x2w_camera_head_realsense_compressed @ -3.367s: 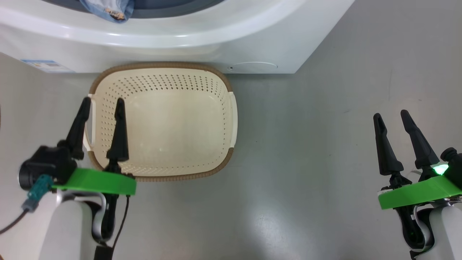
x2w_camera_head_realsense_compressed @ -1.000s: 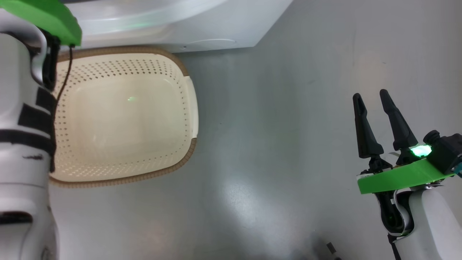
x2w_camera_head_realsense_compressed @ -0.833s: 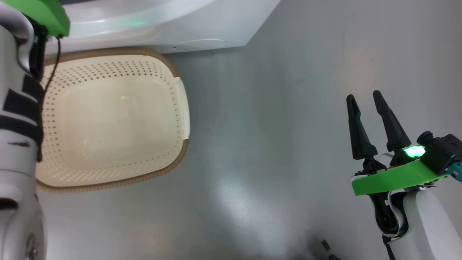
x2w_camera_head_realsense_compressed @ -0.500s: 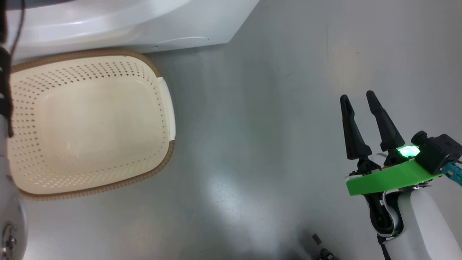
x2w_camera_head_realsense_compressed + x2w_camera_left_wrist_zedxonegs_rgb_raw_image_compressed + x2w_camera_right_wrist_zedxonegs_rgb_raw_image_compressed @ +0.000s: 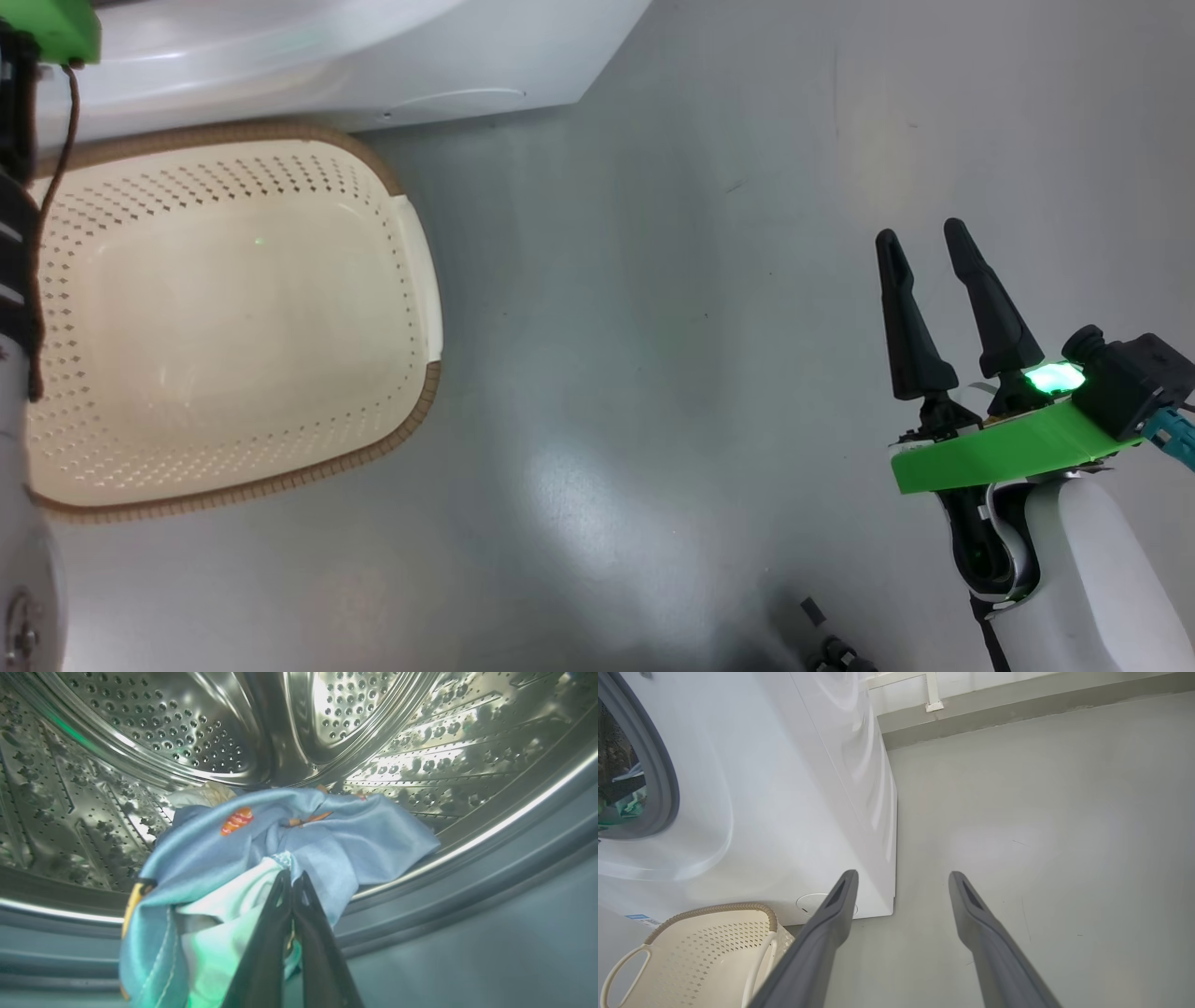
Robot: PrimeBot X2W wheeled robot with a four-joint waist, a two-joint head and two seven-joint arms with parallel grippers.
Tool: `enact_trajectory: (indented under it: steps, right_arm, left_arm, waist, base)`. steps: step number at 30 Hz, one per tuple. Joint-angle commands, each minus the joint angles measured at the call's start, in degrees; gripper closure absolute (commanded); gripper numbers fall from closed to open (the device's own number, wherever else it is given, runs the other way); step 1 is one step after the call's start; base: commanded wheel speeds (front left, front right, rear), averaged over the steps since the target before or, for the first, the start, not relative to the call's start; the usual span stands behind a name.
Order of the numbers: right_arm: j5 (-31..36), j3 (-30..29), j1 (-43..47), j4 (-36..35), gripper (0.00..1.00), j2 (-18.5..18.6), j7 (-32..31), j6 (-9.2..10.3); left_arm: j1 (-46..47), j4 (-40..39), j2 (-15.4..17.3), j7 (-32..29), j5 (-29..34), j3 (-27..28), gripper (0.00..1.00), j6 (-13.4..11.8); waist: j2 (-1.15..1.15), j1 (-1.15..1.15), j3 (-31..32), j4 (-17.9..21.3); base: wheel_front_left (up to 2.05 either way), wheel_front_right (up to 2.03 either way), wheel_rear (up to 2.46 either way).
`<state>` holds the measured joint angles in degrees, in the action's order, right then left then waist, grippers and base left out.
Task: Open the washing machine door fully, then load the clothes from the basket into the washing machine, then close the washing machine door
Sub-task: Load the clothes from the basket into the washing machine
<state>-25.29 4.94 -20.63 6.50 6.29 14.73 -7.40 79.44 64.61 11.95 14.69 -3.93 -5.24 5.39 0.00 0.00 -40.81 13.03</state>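
- The left gripper reaches into the steel perforated drum of the big white boxy front-loading washing machine; its two long dark fingers are pressed together, with a fold of cloth gathered and pinched at their tips.
- What it grips is the clothes, a bundle of light blue fabric with orange cartoon prints and some cream-white cloth; most of the bundle lies on the drum's lower wall, while one end drapes forward over the grey rubber gasket at the mouth (that end hangs to the left of the fingers in the left wrist view).
- In the head view the left arm's pale forearm runs along the left edge; a brown cable hangs beside it.
- The small cream-white perforated plastic basket with a brown woven-look rim stands on the smooth grey floor, just in front of the washing machine's base; its bare bottom shows.
- The right gripper hangs over the floor, well apart from the basket; its fingers are spread wide with nothing between them.
- In the right wrist view the right gripper points past the machine's front corner; the gasket shows at the left.
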Motion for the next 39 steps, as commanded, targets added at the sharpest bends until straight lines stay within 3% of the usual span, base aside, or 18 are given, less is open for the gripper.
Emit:
enact_trajectory:
  steps: [1,2,4,5,6,23,39]
  right_arm:
    - [-0.32,1.02,0.95,-1.29,0.0,0.13,0.27,-0.09]
    - [-0.3,1.01,1.01,-1.27,0.0,0.14,0.27,-0.09]
    - [-0.26,1.06,1.08,-1.2,0.0,0.12,0.27,-0.09]
    - [-0.24,1.1,1.07,-1.18,0.0,0.11,0.27,-0.09]
    - [-0.23,1.12,1.06,-1.16,0.0,0.11,0.27,-0.09]
    - [-0.04,0.29,1.51,-1.14,0.0,1.0,0.27,-0.09]
    - [0.5,-1.44,4.5,-0.66,0.0,3.49,0.27,-0.09]
  left_arm:
    - [1.76,0.91,2.61,0.31,-0.16,0.17,1.0,0.22]
    - [2.22,2.18,2.5,0.3,-0.27,0.06,0.89,0.29]
    - [3.16,4.56,2.31,-0.12,-0.17,-0.45,0.42,0.42]
    - [3.57,5.28,2.25,-0.14,-0.1,-0.72,0.27,0.48]
    - [3.88,5.82,2.18,-0.12,-0.12,-0.9,0.0,0.54]
    - [2.28,7.88,-0.43,0.26,-2.76,-1.86,0.0,1.56]
    - [-12.15,-6.85,-4.03,0.3,-7.34,0.09,0.0,2.04]
  waist:
    - [0.0,0.0,0.13,-0.27]
    - [0.0,0.0,0.25,-0.38]
    - [0.0,0.0,0.48,-0.57]
    - [0.0,0.0,0.56,-0.66]
    - [0.0,0.0,0.65,-0.74]
    - [0.0,0.0,2.46,-2.95]
    - [0.0,0.0,8.75,-6.94]
  base:
    - [0.0,0.0,0.0]
    - [0.0,0.0,0.0]
    - [0.0,0.0,0.0]
    - [0.0,0.0,0.0]
    - [0.0,0.0,0.0]
    - [0.0,0.0,0.0]
    - [0.0,0.0,0.0]
